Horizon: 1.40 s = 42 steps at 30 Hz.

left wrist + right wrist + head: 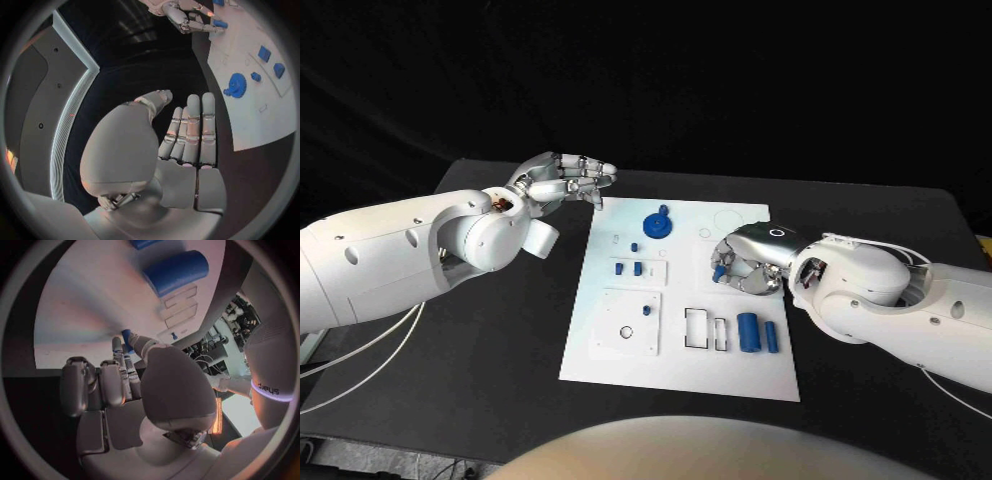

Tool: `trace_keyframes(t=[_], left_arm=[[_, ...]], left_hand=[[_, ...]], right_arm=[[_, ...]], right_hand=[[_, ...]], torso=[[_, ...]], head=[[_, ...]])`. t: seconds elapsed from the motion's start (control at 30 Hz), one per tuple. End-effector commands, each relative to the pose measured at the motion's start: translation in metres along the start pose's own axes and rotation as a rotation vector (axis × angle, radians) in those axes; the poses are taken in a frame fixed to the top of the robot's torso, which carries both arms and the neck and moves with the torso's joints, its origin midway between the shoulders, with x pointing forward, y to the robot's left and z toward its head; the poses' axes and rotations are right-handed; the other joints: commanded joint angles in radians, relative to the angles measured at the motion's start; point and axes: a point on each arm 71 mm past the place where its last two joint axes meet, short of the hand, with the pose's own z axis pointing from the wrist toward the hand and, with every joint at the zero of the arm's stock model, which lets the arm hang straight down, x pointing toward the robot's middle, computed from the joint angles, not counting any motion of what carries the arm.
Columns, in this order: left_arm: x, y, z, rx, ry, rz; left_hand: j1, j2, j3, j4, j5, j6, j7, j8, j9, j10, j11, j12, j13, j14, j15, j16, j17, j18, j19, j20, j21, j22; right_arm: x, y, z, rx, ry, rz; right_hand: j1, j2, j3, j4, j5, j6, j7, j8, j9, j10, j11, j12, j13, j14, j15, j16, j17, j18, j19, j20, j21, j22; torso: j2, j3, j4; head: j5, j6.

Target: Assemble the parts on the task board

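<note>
Tabletop (473, 380): black, carrying the white task board (682, 375), long axis running away from the robot.
Right hand (750, 258): over the board's right side, pinching a small blue part (718, 270).
Left hand (563, 180): off the board's far-left corner, fingers loosely apart, holding nothing.
Two blue cylinders (759, 332): lying side by side, pointing away from the robot.
Writing: "sharpa" on a lit band in the right wrist view.

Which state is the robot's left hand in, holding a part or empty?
Empty: the left hand shows straight fingers with nothing between them, beside the task board, not over it.
</note>
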Motion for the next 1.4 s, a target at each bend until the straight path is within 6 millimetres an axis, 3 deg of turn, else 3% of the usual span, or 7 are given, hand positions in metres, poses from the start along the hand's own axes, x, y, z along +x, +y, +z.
trace_keyframes(t=[0.03,0.7,0.77,0.93,1.1,1.4], left_arm=[[0.002,-0.0008,0.0004,0.003,0.019,-0.009],[0.0015,-0.0008,0.0,0.001,0.018,-0.009],[0.0015,-0.0008,0.0,0.001,0.018,-0.009],[0.0011,-0.0007,0.0,0.001,0.016,-0.009],[0.0007,-0.0006,0.0,0.001,0.014,-0.008],[0.0004,-0.0005,0.0004,0.001,0.014,-0.008]], left_hand=[[0.001,0.01,-0.007,0.001,0.006,-0.006,0.019,-0.004,-0.001,-0.006,0.001,0.004,-0.001,-0.005,0.002,-0.005,-0.001,0.013,0.003,0.005,-0.003,-0.001],[0.004,0.011,-0.007,-0.001,0.007,-0.006,0.019,-0.004,-0.001,-0.007,0.001,0.005,-0.001,-0.005,0.002,-0.005,-0.002,0.013,0.003,0.005,-0.003,-0.001],[0.006,0.011,-0.006,-0.002,0.007,-0.007,0.019,-0.004,-0.001,-0.008,0.001,0.006,-0.001,-0.006,0.002,-0.005,-0.002,0.013,0.004,0.005,-0.003,-0.001],[0.006,0.011,-0.006,-0.002,0.007,-0.007,0.019,-0.004,-0.001,-0.008,0.001,0.006,-0.001,-0.006,0.002,-0.005,-0.002,0.013,0.004,0.005,-0.003,-0.001],[0.006,0.011,-0.006,-0.002,0.007,-0.007,0.019,-0.004,-0.001,-0.008,0.001,0.006,-0.001,-0.006,0.002,-0.005,-0.002,0.013,0.004,0.005,-0.003,-0.001],[0.007,0.012,-0.006,-0.004,0.007,-0.007,0.019,-0.004,-0.001,-0.009,0.001,0.008,-0.001,-0.006,0.002,-0.005,-0.003,0.013,0.004,0.005,-0.003,-0.001]], right_arm=[[-0.0006,0.0006,0.0001,-0.001,-0.014,0.005],[-0.0005,0.003,0.0004,-0.01,-0.011,0.018],[-0.0005,0.0034,0.0004,-0.012,-0.011,0.02],[-0.001,0.004,0.0003,-0.017,-0.019,0.026],[-0.0019,0.0049,0.0002,-0.025,-0.035,0.031],[-0.0053,0.008,-0.0017,-0.042,-0.077,0.04]], right_hand=[[-0.006,-0.008,0.009,0.001,-0.004,0.001,0.004,0.001,-0.002,0.009,0.001,0.0,-0.002,0.026,-0.003,0.003,-0.001,-0.011,0.019,-0.001,0.006,0.177],[-0.008,-0.016,0.024,0.001,0.002,0.005,0.004,0.0,-0.002,0.027,0.0,0.002,0.0,0.026,-0.004,0.006,0.001,-0.012,0.022,-0.001,0.013,0.181],[-0.005,-0.011,0.033,-0.001,0.001,0.017,0.001,0.006,0.0,0.038,-0.003,0.005,0.001,0.027,-0.006,0.007,0.001,-0.013,0.024,-0.002,0.019,0.183],[0.017,0.028,0.077,-0.02,-0.016,0.072,-0.021,0.039,0.019,0.093,-0.024,0.014,0.013,0.03,-0.023,0.014,0.011,-0.018,0.034,-0.015,0.045,0.195],[0.025,0.054,0.098,-0.043,-0.022,0.095,-0.037,0.071,0.046,0.138,-0.04,0.015,0.024,0.031,-0.036,0.017,0.014,-0.021,0.039,-0.028,0.059,0.201],[0.026,0.05,0.104,-0.06,-0.021,0.09,-0.037,0.081,0.059,0.144,-0.041,0.005,0.025,0.031,-0.038,0.016,0.014,-0.022,0.04,-0.032,0.063,0.204]], torso=[[0.0,-0.0003,0.0004],[-0.001,-0.0005,0.0005],[-0.001,-0.0003,0.0005],[-0.001,-0.0002,0.0005],[0.0,-0.0001,0.0007],[-0.001,-0.0002,0.0002]], head=[[0.0,0.0],[0.0,-0.003],[0.0,-0.003],[0.0,-0.004],[0.0,-0.005],[0.0,-0.005]])
